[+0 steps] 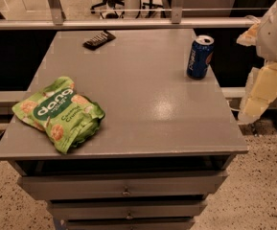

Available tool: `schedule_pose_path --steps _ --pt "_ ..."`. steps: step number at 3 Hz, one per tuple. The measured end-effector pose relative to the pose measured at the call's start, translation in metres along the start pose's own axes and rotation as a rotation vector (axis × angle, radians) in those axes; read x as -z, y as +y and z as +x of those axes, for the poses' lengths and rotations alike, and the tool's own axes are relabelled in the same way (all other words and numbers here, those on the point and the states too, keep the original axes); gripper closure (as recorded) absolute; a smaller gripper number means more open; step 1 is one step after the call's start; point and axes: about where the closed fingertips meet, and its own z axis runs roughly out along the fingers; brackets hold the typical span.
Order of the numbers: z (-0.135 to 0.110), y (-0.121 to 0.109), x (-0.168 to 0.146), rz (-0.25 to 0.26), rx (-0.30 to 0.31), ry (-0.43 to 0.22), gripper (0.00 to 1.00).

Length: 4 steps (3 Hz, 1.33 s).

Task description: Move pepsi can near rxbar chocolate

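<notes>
Can (pixel 200 57) upright on table (pixel 143 104), just left of my gripper (pixel 261 91), gripper off the right edge, whether open or closed I cannot tell, rxbar (pixel 99 40) far left, well apart from can.

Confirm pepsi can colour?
The pepsi can is dark blue, silver top, white lettering; camera view. The gripper hangs beside the table, apart from the can.
</notes>
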Motion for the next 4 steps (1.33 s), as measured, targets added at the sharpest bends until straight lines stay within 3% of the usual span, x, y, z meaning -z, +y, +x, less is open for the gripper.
schedule_pose_path --steps 1,3,4 --pt "-0.002 -0.034 -0.023 0.015 -0.03 -0.052 0.0" --pt "0.011 -0.122 -0.068 0.085 -0.163 -0.132 0.0" --pt "0.009 -0.148 -0.089 0.097 -0.226 -0.214 0.0"
